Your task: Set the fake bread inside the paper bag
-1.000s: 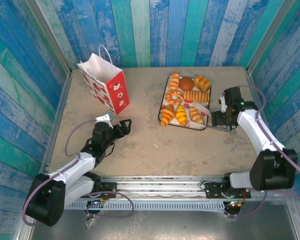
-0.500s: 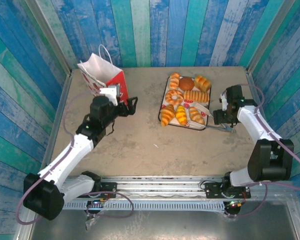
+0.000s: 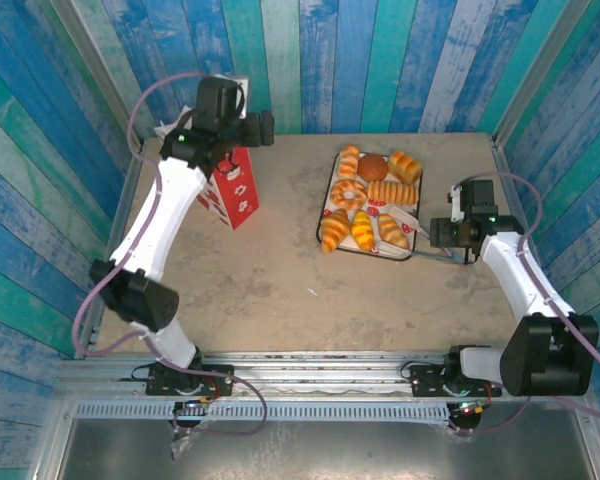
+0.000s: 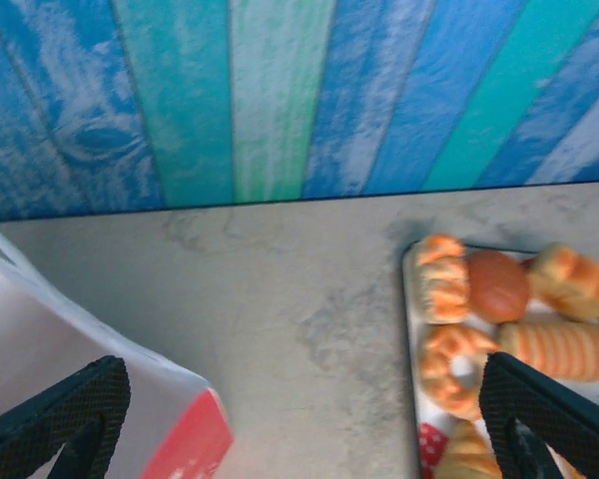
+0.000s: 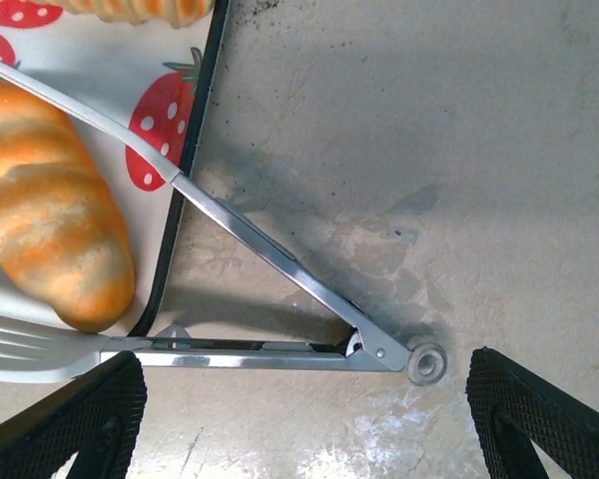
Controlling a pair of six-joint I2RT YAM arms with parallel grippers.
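The fake bread lies in a cluster of several golden pastries on a strawberry-print tray right of centre. The paper bag stands at the back left, white above and red below. My left gripper hangs open high above the bag's right edge. Its wrist view looks down on the bag, a ring doughnut and a brown bun, with nothing between the fingers. My right gripper is open just right of the tray, straddling metal tongs beside a croissant.
The tongs lie on the table with their tips over the tray's right edge and their hinge ring on the bare table. Blue striped walls close in the back and both sides.
My left arm has swung up from the near left of the table to high above the bag at the back. The right gripper has shifted slightly beside the tray.
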